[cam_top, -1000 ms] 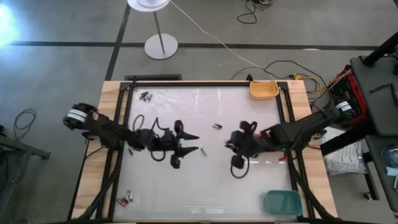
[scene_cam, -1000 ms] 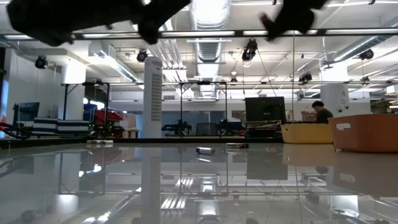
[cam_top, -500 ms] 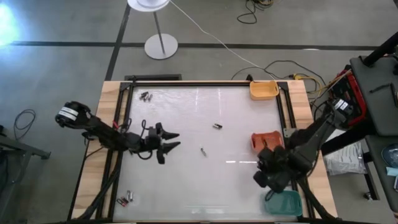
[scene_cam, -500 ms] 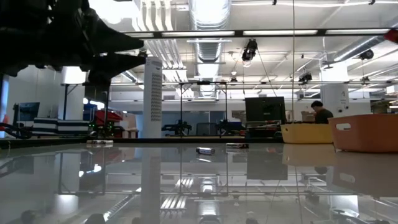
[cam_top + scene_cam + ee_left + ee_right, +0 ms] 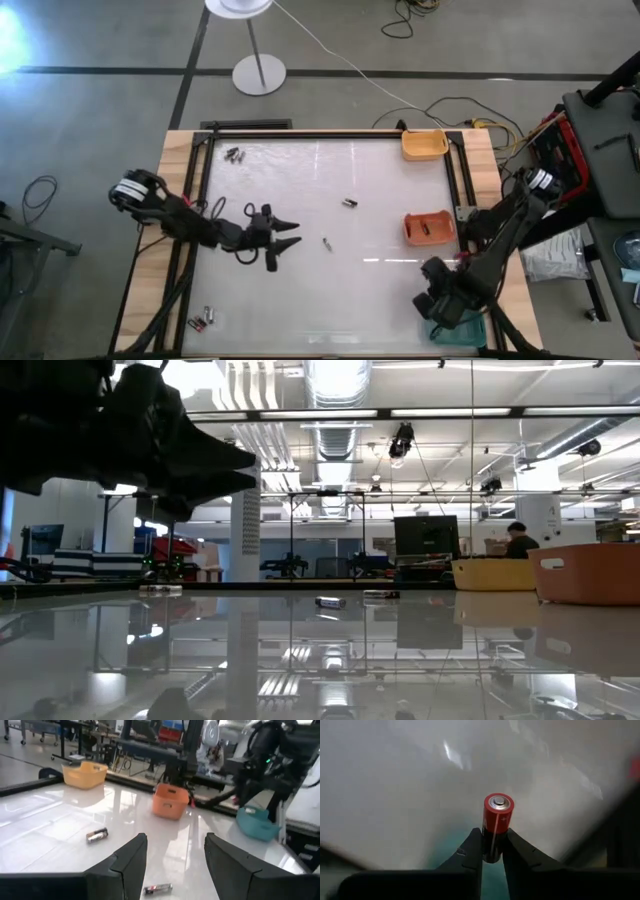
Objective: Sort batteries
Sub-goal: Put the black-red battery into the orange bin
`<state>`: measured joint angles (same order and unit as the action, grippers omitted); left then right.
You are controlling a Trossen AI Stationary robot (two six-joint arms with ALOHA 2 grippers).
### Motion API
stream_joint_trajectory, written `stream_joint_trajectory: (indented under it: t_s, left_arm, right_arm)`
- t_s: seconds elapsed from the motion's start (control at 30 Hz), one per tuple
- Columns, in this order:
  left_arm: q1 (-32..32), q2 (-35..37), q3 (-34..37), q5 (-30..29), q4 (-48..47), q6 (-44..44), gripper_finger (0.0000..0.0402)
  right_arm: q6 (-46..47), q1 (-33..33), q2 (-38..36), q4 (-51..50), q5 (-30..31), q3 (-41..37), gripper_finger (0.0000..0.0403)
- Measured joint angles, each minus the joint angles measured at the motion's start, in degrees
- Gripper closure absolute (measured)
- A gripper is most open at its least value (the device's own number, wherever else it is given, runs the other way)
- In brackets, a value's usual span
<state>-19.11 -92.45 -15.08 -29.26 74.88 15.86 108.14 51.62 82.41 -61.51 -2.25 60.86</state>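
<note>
My right gripper (image 5: 492, 845) is shut on a battery (image 5: 498, 815) with a red end. In the high view it (image 5: 441, 300) hangs over the teal tray (image 5: 462, 328) at the near right corner. My left gripper (image 5: 294, 233) stands open and level, low over the table's left middle. It points at a loose battery (image 5: 326, 243) that lies just beyond its fingertips (image 5: 157, 889). Two more batteries lie farther off. Small groups of batteries lie at the far left (image 5: 234, 154) and the near left (image 5: 203, 320). My right gripper pinches the battery's dark lower part (image 5: 492, 838) between its two fingers. The fingers point down and run along the battery. The red end with its silver cap sticks out past the fingertips. The battery is lifted clear, above the teal tray.
An orange tray (image 5: 428, 228) with something dark in it stands at the right middle, and a yellow tray (image 5: 424, 144) at the far right corner. A black frame runs round the glossy white table top (image 5: 380, 180). A person shows far off in the room (image 5: 518, 540).
My right gripper has carried the battery from the table's middle toward the near right corner, turning to point down over the teal tray and uncovering the orange tray. My left gripper has sunk toward the table, drawn back to the left, then come forward toward the loose battery, staying open.
</note>
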Motion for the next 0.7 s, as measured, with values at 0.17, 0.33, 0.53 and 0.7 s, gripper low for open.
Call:
stream_joint_trajectory:
  t_s: [0.17,0.33,0.53,0.7]
  left_arm:
    - [0.0,-2.1,-0.8,0.2,0.0,-0.3,0.0223]
    - [0.0,-2.1,-1.3,0.2,1.6,-1.6,0.0223]
    - [-0.1,-0.6,-2.2,0.8,11.2,-9.5,0.0223]
    - [-0.4,2.1,-2.2,5.3,13.7,-14.0,0.0223]
  right_arm:
    - [0.4,1.5,0.0,0.0,-4.9,2.8,0.0360]
    - [4.5,4.5,-1.3,3.0,-3.5,4.8,0.0360]
    - [11.1,9.6,5.5,16.6,-6.7,0.8,0.0360]
    - [12.7,10.2,13.3,17.5,-10.0,0.4,0.0360]
